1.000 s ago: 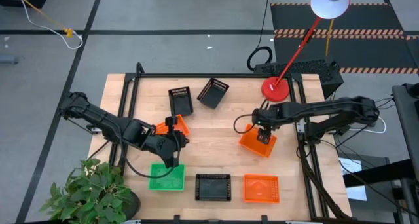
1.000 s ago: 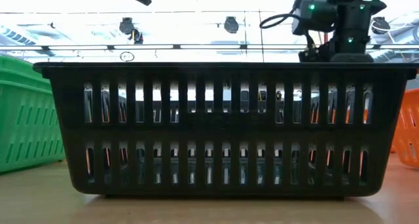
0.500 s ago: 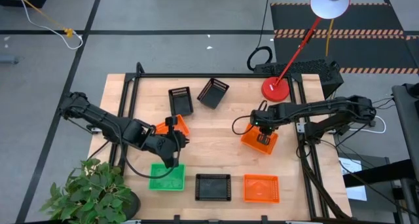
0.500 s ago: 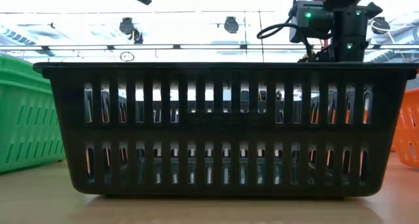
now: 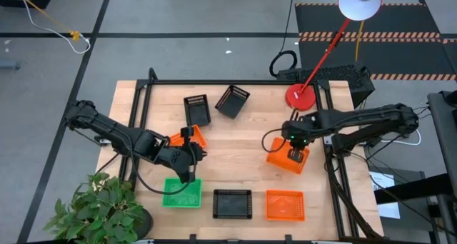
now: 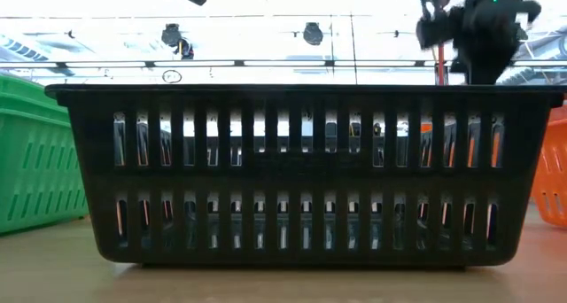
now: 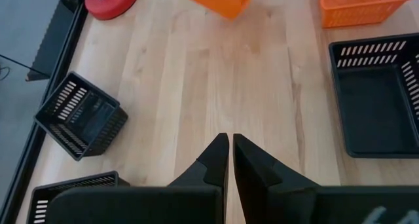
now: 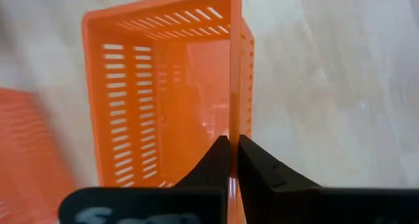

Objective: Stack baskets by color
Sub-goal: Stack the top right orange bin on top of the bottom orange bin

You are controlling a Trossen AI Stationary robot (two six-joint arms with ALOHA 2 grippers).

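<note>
Right hand point(image 5: 295, 153) clamped on one thin wall of an orange basket point(image 5: 285, 158) at three o'clock on the desk point(image 5: 235, 140). Could slip or swing when lifted. Left hand point(image 5: 187, 174) closed empty above green basket point(image 5: 181, 194).

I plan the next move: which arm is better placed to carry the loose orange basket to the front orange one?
Right: its hand is shut on the loose orange basket, near the front one.

Right gripper point(image 5: 295, 153) on tilted orange basket point(image 5: 284, 160) — left gripper point(image 5: 191, 174) above green basket point(image 5: 181, 192), near the table's front edge
</note>
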